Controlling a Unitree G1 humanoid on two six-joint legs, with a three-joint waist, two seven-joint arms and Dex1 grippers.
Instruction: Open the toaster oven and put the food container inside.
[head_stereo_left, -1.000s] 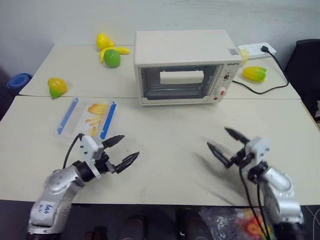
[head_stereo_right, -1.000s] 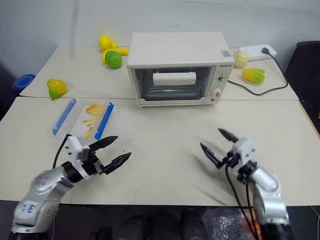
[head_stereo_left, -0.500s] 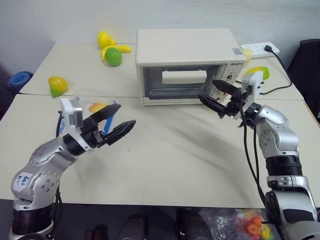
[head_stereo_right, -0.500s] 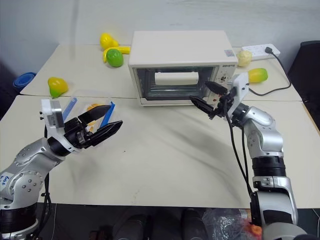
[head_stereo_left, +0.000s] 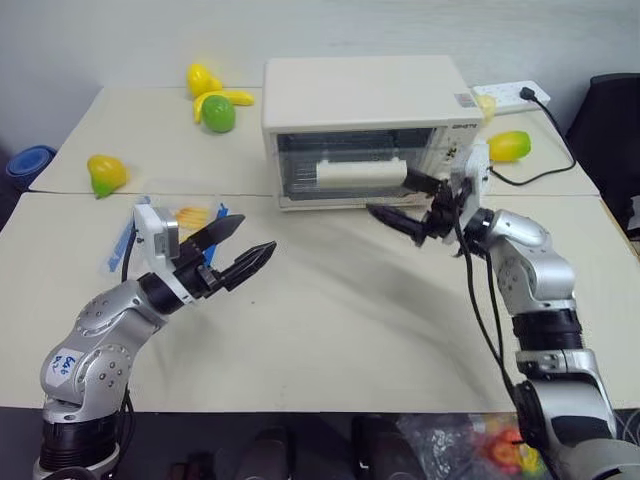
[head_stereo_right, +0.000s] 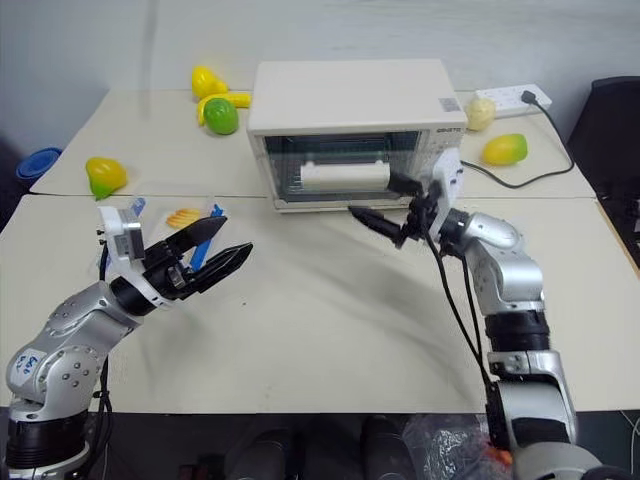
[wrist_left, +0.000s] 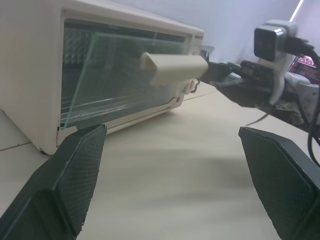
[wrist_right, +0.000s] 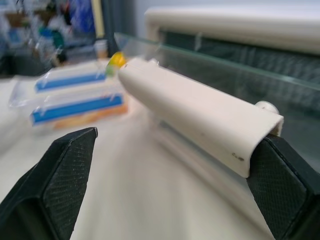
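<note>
Facing you at the back of the table (head_stereo_left: 330, 330), the toaster oven (head_stereo_left: 365, 130) has its glass door tipped slightly ajar, bar handle (head_stereo_left: 360, 172) running left-right. Your right gripper (head_stereo_left: 405, 200) (fingers spread) hooks that handle's end. Your left gripper (head_stereo_left: 240, 250) gapes empty beside the food container (head_stereo_left: 190, 220), lying front-to-back.

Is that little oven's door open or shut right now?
Partly open: the toaster oven glass door tilts outward at its top, handle forward.

The table (head_stereo_left: 330, 330) bears toaster oven (head_stereo_left: 365, 100), food container (head_stereo_left: 185, 222), toy fruit (head_stereo_left: 108, 172)
</note>
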